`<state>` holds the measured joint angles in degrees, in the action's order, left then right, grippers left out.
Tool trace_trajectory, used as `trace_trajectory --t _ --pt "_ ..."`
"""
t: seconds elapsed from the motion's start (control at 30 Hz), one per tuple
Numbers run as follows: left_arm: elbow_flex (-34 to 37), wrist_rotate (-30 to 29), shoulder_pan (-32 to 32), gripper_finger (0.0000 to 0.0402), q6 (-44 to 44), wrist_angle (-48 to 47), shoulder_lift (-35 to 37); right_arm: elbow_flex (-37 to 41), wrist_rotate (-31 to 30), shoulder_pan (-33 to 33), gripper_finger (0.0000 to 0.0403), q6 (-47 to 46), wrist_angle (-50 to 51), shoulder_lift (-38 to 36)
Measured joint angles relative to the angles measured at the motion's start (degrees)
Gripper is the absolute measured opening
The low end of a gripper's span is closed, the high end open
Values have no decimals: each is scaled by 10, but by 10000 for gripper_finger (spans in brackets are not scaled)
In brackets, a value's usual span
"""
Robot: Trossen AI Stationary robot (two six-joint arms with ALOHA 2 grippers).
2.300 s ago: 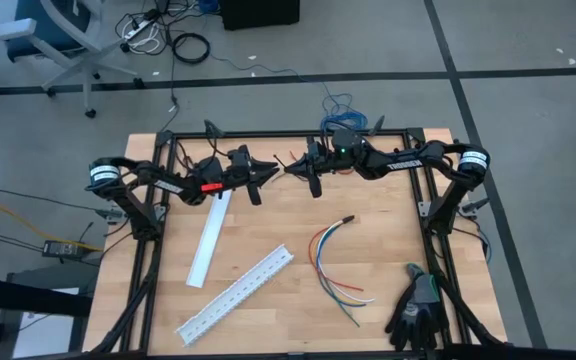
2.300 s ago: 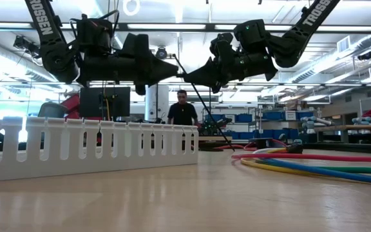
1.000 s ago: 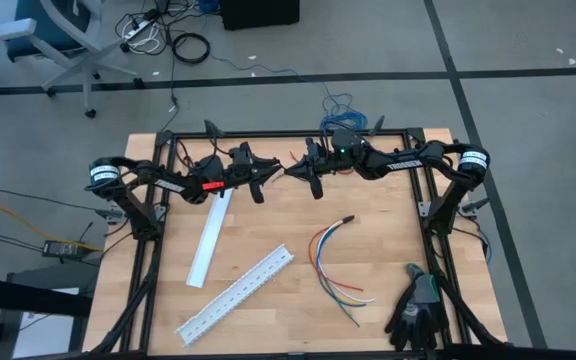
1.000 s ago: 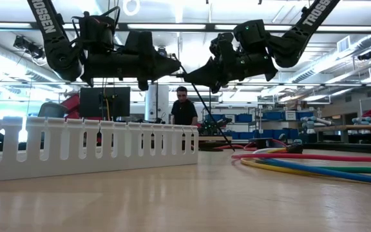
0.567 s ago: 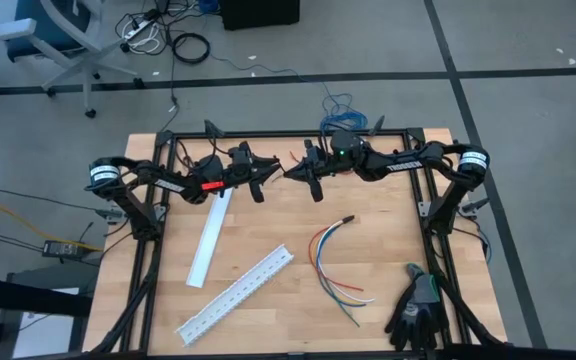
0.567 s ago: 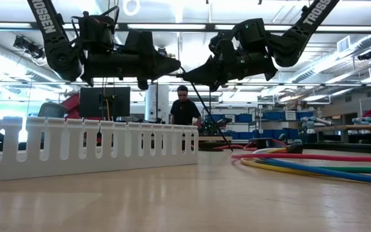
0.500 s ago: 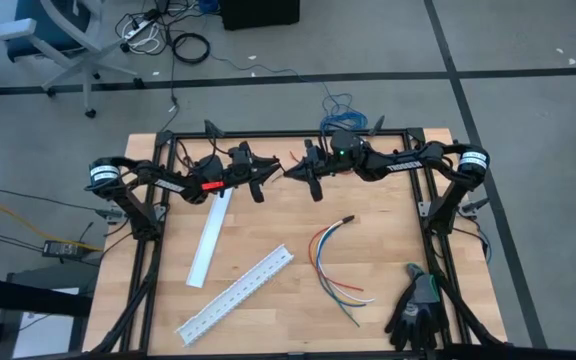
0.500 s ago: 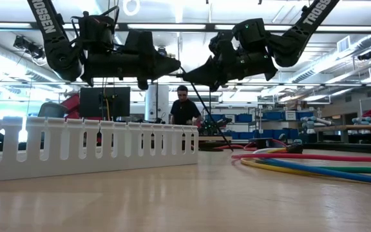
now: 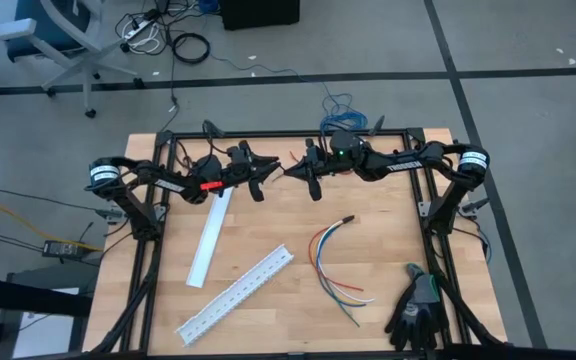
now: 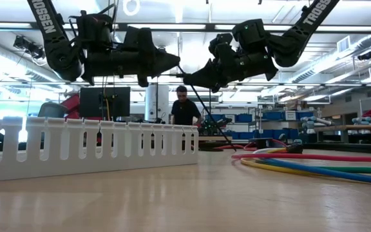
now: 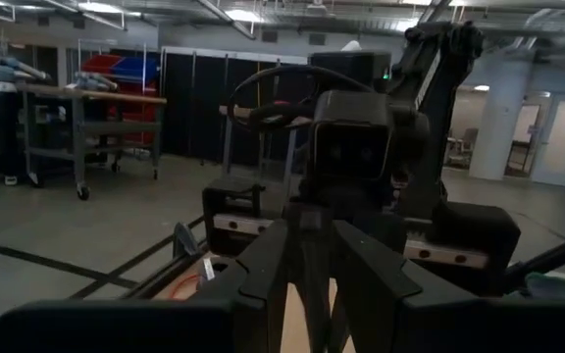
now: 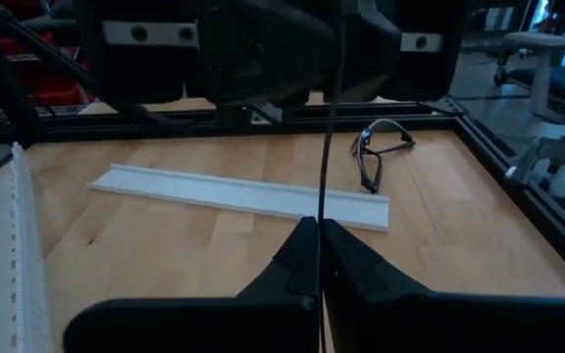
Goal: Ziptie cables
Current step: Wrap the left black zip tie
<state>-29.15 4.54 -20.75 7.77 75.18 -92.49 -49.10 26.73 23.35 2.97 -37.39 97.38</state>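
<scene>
The cables (image 9: 330,262), a bunch of red, orange, blue, green and white wires, lie loose on the wooden table right of its middle. Their black-sleeved end (image 9: 346,219) points toward the far edge, and they also show in the low view (image 10: 314,164). Both grippers hover high over the table's far part, tip to tip. My left gripper (image 9: 271,171) is part open and my right gripper (image 9: 290,171) is shut on one thin black zip tie (image 10: 206,108), which slants down between and below them. My left gripper is near the zip tie's upper end (image 10: 176,65), coming level from the table's left. My right gripper pinches the zip tie (image 12: 322,211) between its two fingertips, coming nearly level from the table's right. The strip runs on from there toward the left gripper, and its tail (image 10: 221,132) hangs clear of the table.
A white slotted duct (image 9: 236,293) lies slanted at the near left, with a flat white cover strip (image 9: 210,238) beyond it. Black gloves (image 9: 418,310) lie at the near right corner. A black frame (image 9: 298,133) edges the table. A person (image 10: 184,109) stands in the room behind.
</scene>
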Motion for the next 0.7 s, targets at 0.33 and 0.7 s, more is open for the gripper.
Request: trace_trajectory --t 0.33,0.7 --pt "0 -2 0 90 11 3 0 0 -1 0 0 -5 -36 0" --pt "0 -13 0 90 25 53 0 0 -17 0 0 -29 -70 0"
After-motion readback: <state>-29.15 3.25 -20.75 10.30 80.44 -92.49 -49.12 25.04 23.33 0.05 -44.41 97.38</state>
